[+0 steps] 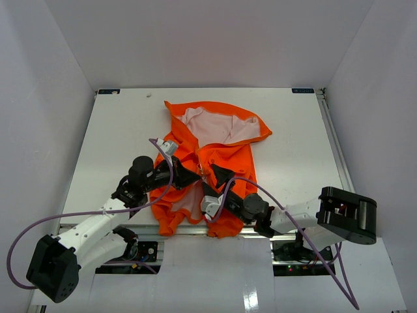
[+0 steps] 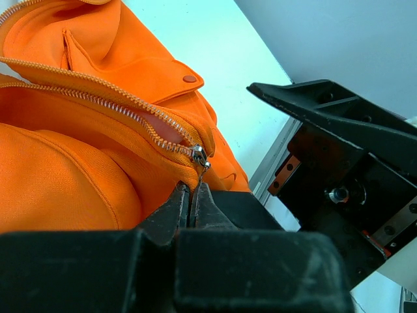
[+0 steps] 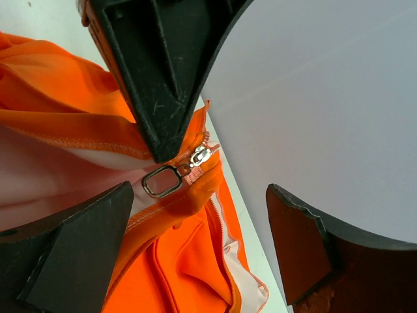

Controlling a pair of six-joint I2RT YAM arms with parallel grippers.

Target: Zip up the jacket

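Observation:
The orange jacket (image 1: pixel 215 150) lies on the white table (image 1: pixel 293 143), hood at the back, pink-white lining showing. Its zipper is open above the metal slider (image 2: pixel 200 156), which sits low near the hem. My left gripper (image 2: pixel 191 194) is shut, pinching the jacket's edge just beside the slider (image 3: pixel 201 156). The ring-shaped pull (image 3: pixel 161 181) hangs free below the left fingertips (image 3: pixel 159 130). My right gripper (image 3: pixel 195 241) is open wide, its fingers (image 3: pixel 71 241) on either side of the jacket's lower front, close to the pull. In the top view both grippers (image 1: pixel 193 176) (image 1: pixel 217 179) meet over the jacket's front.
A metal rail (image 1: pixel 195 229) runs along the table's near edge, under the jacket's hem. Purple cables (image 1: pixel 163 150) loop over both arms. White walls enclose the table on three sides. The right gripper's body (image 2: pixel 339 124) shows close in the left wrist view.

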